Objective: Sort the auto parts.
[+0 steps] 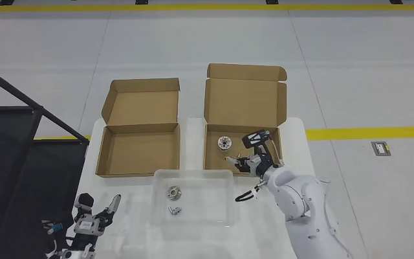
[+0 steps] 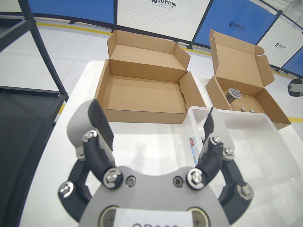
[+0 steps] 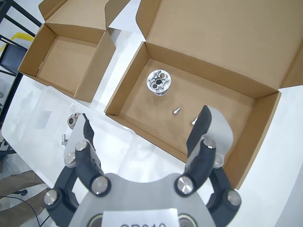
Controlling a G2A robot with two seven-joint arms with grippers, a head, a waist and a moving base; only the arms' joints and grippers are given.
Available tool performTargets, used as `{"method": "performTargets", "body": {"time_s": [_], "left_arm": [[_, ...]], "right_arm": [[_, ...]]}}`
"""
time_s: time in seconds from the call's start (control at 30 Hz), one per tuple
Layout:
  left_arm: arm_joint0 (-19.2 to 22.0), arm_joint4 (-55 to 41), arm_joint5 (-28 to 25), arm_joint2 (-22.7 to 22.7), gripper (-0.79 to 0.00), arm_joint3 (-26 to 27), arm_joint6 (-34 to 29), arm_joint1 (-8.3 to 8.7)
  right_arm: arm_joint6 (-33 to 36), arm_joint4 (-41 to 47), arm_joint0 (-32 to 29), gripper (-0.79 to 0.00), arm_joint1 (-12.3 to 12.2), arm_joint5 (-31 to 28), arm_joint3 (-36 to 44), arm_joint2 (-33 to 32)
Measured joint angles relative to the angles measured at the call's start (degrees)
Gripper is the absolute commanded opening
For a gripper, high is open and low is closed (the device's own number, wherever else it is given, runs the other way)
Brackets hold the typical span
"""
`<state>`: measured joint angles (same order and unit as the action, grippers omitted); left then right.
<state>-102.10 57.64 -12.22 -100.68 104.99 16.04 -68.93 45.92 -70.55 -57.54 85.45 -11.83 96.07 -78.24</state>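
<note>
Two open cardboard boxes stand side by side. The left box (image 1: 138, 149) (image 2: 142, 90) (image 3: 68, 60) is empty. In the right box (image 1: 213, 152) (image 3: 213, 90) lie a round metal hub (image 1: 224, 142) (image 3: 158, 82) (image 2: 233, 94) and two small bolts (image 3: 176, 111) (image 3: 194, 120). In front of the boxes, a clear plastic tray (image 1: 194, 173) (image 2: 267, 118) holds a metal bushing (image 1: 174, 192) (image 3: 73, 120) and a small fastener (image 1: 174, 210) (image 3: 63, 140). My right gripper (image 1: 244, 162) (image 3: 145, 116) hangs open and empty over the right box's front wall. My left gripper (image 1: 99, 202) (image 2: 153, 109) is open and empty at the table's front left corner.
A black metal rack (image 1: 26, 162) (image 2: 30, 76) stands close beside the table's left edge. Both box lids stand up at the back. Bare white tabletop (image 1: 129, 207) lies between the left gripper and the tray.
</note>
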Motion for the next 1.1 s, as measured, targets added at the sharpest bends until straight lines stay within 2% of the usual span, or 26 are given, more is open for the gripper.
{"method": "performTargets", "body": {"time_s": [0.07, 0.17, 0.27, 0.43, 0.57, 0.8, 0.97, 1.1], "left_arm": [[0.22, 0.80, -0.85, 0.26, 0.000, -0.04, -0.79, 0.06], [0.80, 3.00, -3.23, 0.38, 0.000, -0.15, -2.35, 0.27], [1.37, 6.52, -6.79, -0.04, 0.000, 0.56, -3.14, 0.65], [2.59, 13.97, -16.12, -1.44, 0.000, 3.13, -5.84, 1.70], [5.94, 19.96, -23.01, -2.24, 0.000, 4.97, -9.53, 2.64], [12.84, 28.12, -32.00, 0.40, 0.000, 5.94, -13.80, 3.86], [17.91, 34.10, -38.14, 3.86, 0.000, 5.28, -17.63, 4.64], [18.29, 34.27, -38.54, 4.21, 0.000, 5.13, -17.73, 4.68]], "right_arm": [[-1.83, 1.75, -1.27, 0.000, -0.07, -1.91, 0.15, 0.08], [-6.99, 5.12, -3.75, 0.000, -0.68, -9.36, 1.62, -0.97], [-8.74, 6.51, -5.64, 0.000, -1.26, -16.12, 4.61, -1.06], [-5.95, 9.91, -7.22, 0.000, -2.36, -28.10, 8.27, -0.30], [-1.39, 12.83, -7.94, 0.000, -3.25, -34.89, 10.66, 1.14], [3.88, 17.87, -10.62, 0.000, -4.97, -42.34, 16.27, 2.22], [4.78, 17.81, -13.53, 0.000, -6.97, -41.75, 19.27, 2.72], [5.32, 17.76, -13.82, 0.000, -7.20, -41.22, 19.36, 2.62]]}}
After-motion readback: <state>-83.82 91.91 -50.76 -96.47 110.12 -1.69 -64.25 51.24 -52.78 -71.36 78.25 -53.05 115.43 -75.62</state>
